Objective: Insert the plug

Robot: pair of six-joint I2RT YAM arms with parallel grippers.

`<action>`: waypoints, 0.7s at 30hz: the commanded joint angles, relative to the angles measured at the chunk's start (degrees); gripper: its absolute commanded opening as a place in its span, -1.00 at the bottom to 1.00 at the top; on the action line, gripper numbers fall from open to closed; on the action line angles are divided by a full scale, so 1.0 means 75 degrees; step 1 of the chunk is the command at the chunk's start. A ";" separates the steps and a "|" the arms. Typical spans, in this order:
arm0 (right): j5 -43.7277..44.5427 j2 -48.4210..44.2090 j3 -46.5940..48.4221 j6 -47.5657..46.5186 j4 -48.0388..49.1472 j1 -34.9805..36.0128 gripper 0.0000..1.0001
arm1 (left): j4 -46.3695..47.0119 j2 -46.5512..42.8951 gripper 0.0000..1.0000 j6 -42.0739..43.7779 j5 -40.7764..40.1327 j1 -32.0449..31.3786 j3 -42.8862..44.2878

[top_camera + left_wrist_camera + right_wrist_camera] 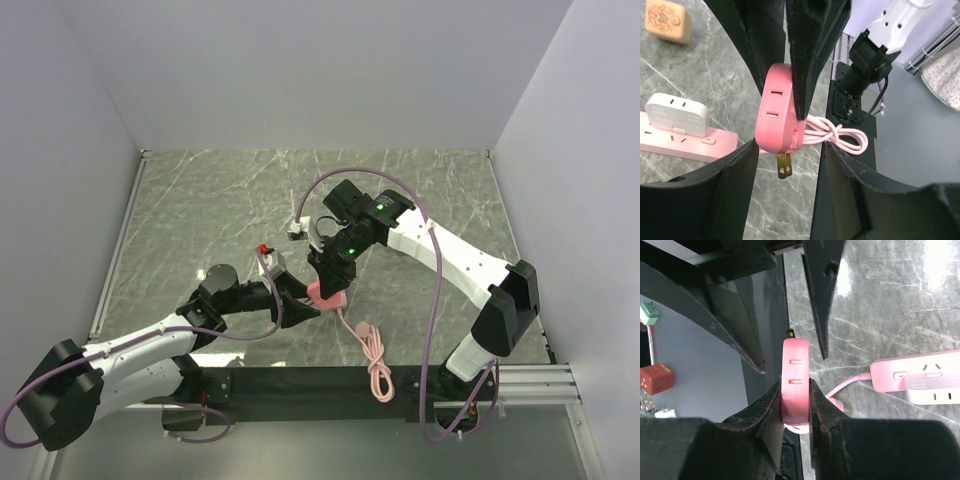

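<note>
The plug (795,385) is a flat coral-pink block with two slots on its edge and brass prongs (784,165). My right gripper (796,390) is shut on its flat sides and holds it above the table; it also shows in the top view (328,296). In the left wrist view the plug (775,112) hangs prongs down between the right gripper's dark fingers. My left gripper (790,150) is open, its fingers apart on either side of the plug and not touching it. In the top view both grippers meet near the table's front middle, left gripper (305,305), right gripper (330,285).
The long pale-pink power strip (690,142) lies on the marble table with a white adapter (677,114) plugged in; both show in the right wrist view (892,375). Its coiled cord (375,365) crosses the front rail. A tan cube (667,21) and a red cube (264,249) lie nearby.
</note>
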 commanded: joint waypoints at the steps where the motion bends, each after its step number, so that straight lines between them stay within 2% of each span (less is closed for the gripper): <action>1: -0.0142 -0.0274 -0.0049 -0.0155 0.0033 -0.0014 -1.00 | 0.0117 0.0372 0.21 0.0280 0.0245 -0.0081 0.0359; 6: -0.0247 -0.0087 -0.0072 -0.0237 -0.0025 0.0045 -1.00 | 0.0281 0.0784 0.03 0.0292 0.0233 -0.0140 0.0500; 7: -0.0271 -0.0086 -0.0072 -0.0237 -0.0049 0.0057 -1.00 | 0.0328 0.0808 -0.07 0.0304 0.0222 -0.0163 0.0512; 11: -0.0306 -0.0086 -0.0119 -0.0249 -0.0084 0.0127 -1.00 | 0.0538 0.0902 -0.24 0.0292 0.0350 -0.0199 0.0512; 15: -0.0248 -0.0121 -0.0189 -0.0190 -0.0084 0.0221 -1.00 | 0.0913 0.1054 -0.63 0.0234 0.0537 -0.0245 0.0488; 16: -0.0224 -0.0133 -0.0201 -0.0179 -0.0061 0.0244 -1.00 | 0.1053 0.1147 -0.93 0.0129 0.0549 -0.0269 0.0465; 17: -0.0224 -0.0144 -0.0224 -0.0132 -0.0026 0.0256 -1.00 | 0.1403 0.1194 -0.99 0.0047 0.0538 -0.0292 0.0384; 21: -0.0072 -0.0273 -0.0388 0.0090 0.0243 0.0268 -0.88 | 0.2130 0.1312 -0.99 -0.0340 0.0142 -0.0374 0.0114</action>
